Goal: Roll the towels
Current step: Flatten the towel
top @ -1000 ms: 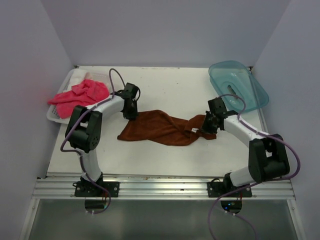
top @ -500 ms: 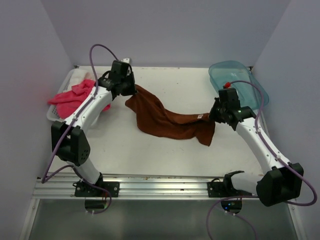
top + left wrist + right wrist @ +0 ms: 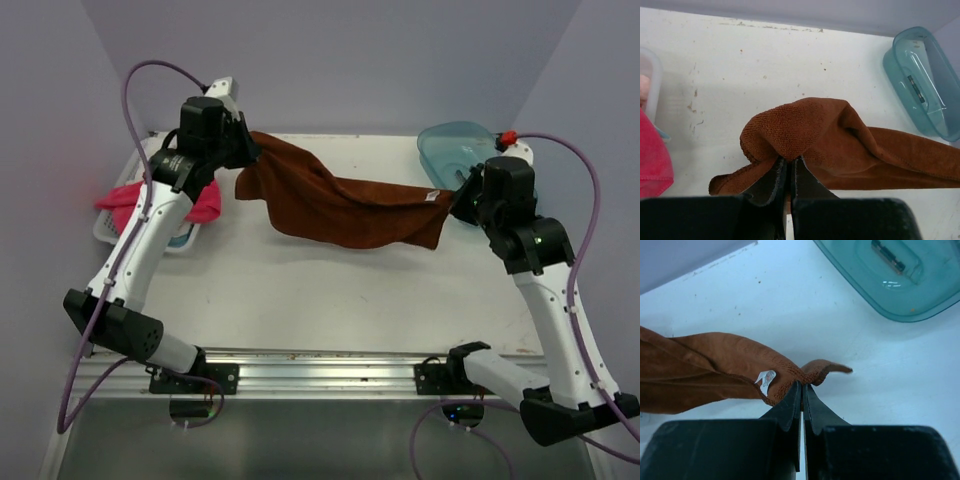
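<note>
Both pairs of jaws pinch opposite corners of the rust-brown cloth towel [image 3: 340, 208], stretched above the white desk [image 3: 330, 290]; you're spreading it, so next lay it flat

Reads as a robotics lab cell: boxed in by lavender walls [image 3: 330, 60] behind and beside the white table [image 3: 330, 290], with an aluminium rail [image 3: 320, 372] at its near edge carrying two arm bases [image 3: 190, 378].

A translucent teal bin [image 3: 450, 150] sits at the white table's [image 3: 330, 290] far right, a white basket [image 3: 110, 235] at its left.
</note>
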Controlling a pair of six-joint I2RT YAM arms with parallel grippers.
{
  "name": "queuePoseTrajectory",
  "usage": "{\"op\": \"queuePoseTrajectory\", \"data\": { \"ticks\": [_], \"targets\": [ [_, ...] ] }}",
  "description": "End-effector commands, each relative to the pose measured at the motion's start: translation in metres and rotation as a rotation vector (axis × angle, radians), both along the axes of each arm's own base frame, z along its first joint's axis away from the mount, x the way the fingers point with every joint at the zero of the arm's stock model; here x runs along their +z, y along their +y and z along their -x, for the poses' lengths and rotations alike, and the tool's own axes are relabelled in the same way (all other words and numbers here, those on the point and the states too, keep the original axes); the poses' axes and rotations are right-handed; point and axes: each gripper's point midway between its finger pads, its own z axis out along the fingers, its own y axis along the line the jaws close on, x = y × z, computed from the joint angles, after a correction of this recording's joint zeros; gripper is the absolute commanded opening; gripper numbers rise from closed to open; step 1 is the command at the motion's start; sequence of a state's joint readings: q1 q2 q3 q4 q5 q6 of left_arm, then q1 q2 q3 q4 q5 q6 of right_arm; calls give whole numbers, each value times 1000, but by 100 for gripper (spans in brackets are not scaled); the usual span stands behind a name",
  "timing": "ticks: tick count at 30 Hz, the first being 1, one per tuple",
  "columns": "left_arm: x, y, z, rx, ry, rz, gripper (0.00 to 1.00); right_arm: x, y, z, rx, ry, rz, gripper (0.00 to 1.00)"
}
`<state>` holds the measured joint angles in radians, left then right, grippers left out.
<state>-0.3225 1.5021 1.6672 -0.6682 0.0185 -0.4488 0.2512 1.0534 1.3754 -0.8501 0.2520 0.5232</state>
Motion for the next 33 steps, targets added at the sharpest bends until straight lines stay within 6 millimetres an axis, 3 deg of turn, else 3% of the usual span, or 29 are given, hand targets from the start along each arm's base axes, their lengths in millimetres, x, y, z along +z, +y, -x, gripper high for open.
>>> {"op": "queuePoseTrajectory", "data": {
  "ticks": [1,6,8,9,12,13,14,15,16,19,20,21,22,23,24,26,29,32,33],
  "targets": [
    [53,17,20,13,-119,-2,0,32,-23,28,-47,-54,64,0],
    [71,25,59,-10,-142,22,0,62,-36,70,-53,-103,63,0],
    [60,24,73,-28,-106,29,0,69,-36,84,-47,-119,38,0],
    [62,26,82,-33,-111,37,0,67,-31,91,-28,-104,5,0],
    [37,22,88,-48,-62,52,0,57,-22,96,4,-75,-40,0],
    [12,22,86,-39,-12,43,0,41,-22,92,-4,-36,-31,0],
    [5,22,79,-24,-19,49,0,31,-23,87,-15,-17,-16,0],
    [-24,20,73,-22,34,34,0,10,-23,77,-21,19,5,0],
    [-35,19,66,-8,47,31,0,0,-24,69,-34,30,21,0],
    [-80,14,34,25,117,6,3,-41,-17,30,-40,92,56,0],
    [-106,12,19,42,167,-22,20,-55,-16,9,-54,119,81,1],
    [-108,10,8,48,172,-28,31,-66,-17,-3,-61,149,114,8],
    [-116,9,1,48,196,-39,42,-73,-17,-13,-63,170,134,20],
    [-138,8,-2,48,270,-66,56,-80,-22,-22,-82,199,160,40],
    [-139,7,-5,48,283,-72,64,-94,-23,-35,-87,270,188,48],
    [-128,6,-9,42,270,-78,66,-103,-29,-38,-99,332,208,62],
    [-119,20,-2,79,228,-118,67,-105,-28,-36,-87,327,206,67],
    [-126,30,14,86,257,-153,66,-114,-23,-25,-52,334,175,67],
    [-131,31,20,85,271,-158,65,-126,-21,-16,-41,361,164,66]
  ]
}}
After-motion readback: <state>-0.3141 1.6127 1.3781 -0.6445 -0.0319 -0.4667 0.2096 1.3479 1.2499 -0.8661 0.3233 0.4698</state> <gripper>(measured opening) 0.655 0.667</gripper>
